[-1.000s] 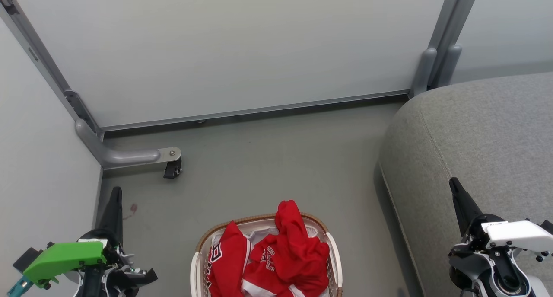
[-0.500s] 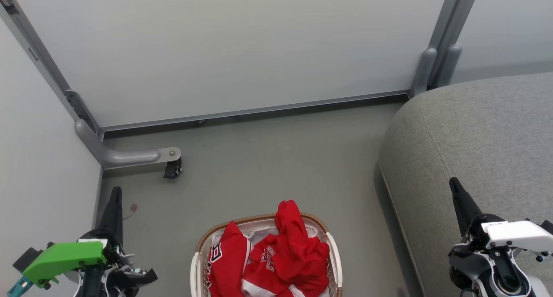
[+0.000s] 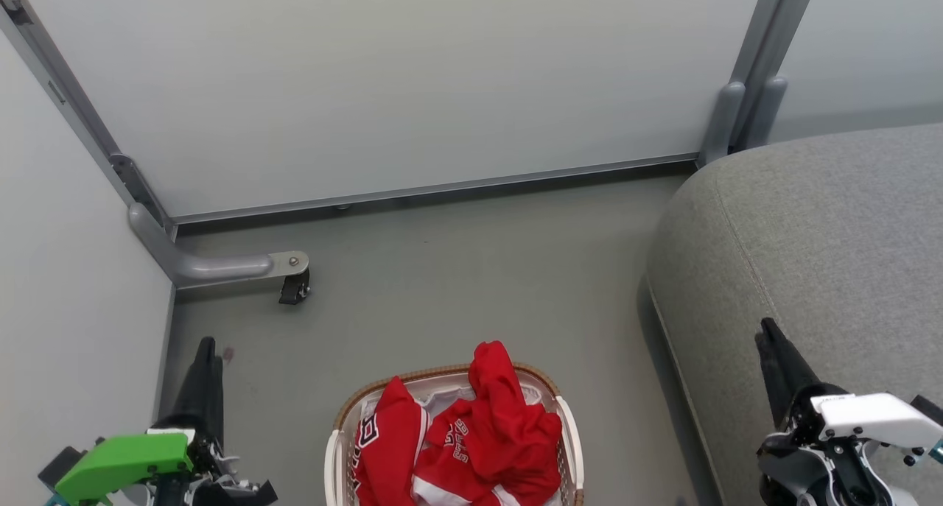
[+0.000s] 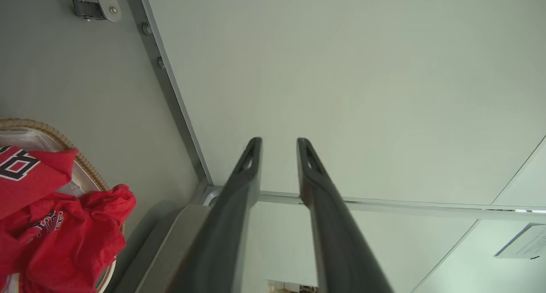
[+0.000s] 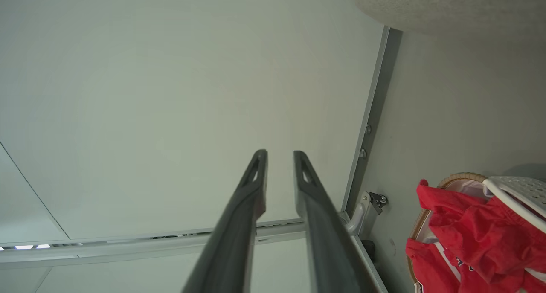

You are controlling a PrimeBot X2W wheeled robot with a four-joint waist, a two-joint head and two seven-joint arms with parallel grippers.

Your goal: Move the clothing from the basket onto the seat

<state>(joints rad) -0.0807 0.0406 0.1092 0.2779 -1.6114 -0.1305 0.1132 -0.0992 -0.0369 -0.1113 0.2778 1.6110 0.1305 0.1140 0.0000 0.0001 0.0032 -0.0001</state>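
Plastic basket (image 3: pixel 334 456), matt fabric seat (image 3: pixel 832 219)

Red clothing (image 3: pixel 486 432) heaped in white basket (image 3: pixel 423 374), grey seat (image 3: pixel 832 233) beside

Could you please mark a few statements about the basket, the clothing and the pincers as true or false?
1. The clothing lies in the basket. True.
2. The left pincer grips a jersey. False: it is open and empty, away from the basket.
3. The seat is to the robot's right of the basket. True.
4. The basket stands on the seat. False: it stands on the floor beside it.
5. The right pincer is open. True.
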